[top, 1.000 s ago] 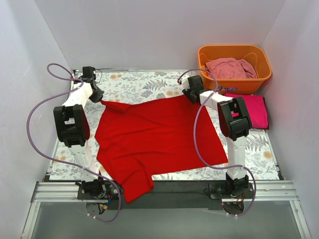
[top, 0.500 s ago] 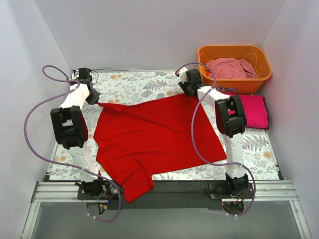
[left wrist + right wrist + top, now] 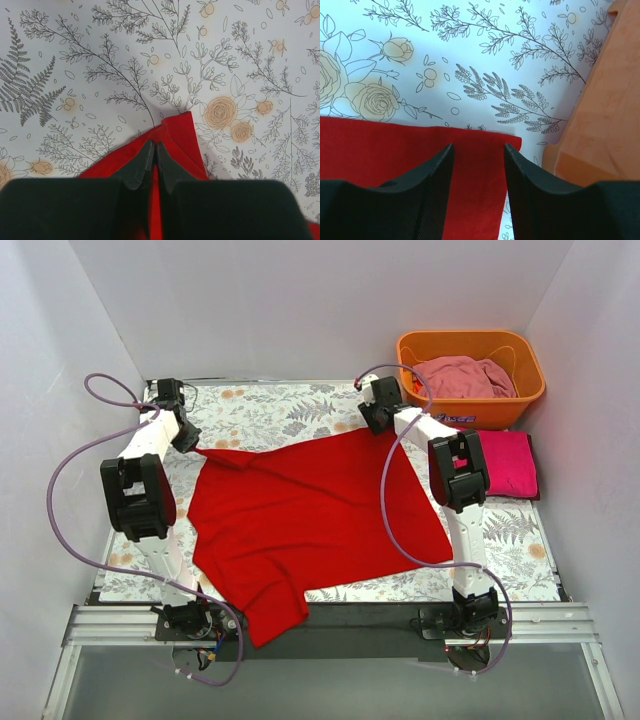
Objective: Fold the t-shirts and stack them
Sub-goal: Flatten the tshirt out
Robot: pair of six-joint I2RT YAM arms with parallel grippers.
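The bright red t-shirt [image 3: 310,510] lies spread on the floral table, one sleeve hanging over the near edge. My left gripper [image 3: 192,444] is shut on its far left corner [image 3: 177,135], with the cloth pinched between the closed jaws [image 3: 151,146]. My right gripper [image 3: 373,424] is open, its jaws [image 3: 478,148] straddling the shirt's far right corner [image 3: 380,145] low over the table. The magenta-pink t-shirt [image 3: 510,462] lies folded at the right. The dusty pale pink t-shirt [image 3: 462,377] is crumpled in the basket.
The orange plastic basket [image 3: 500,410] stands at the back right, just right of my right gripper, and its wall shows in the right wrist view [image 3: 600,125]. White walls enclose the table on three sides. Purple cables loop from both arms.
Both grippers have moved a little to the left, and the red shirt's far edge shifted with them. Little has moved in the last half second.
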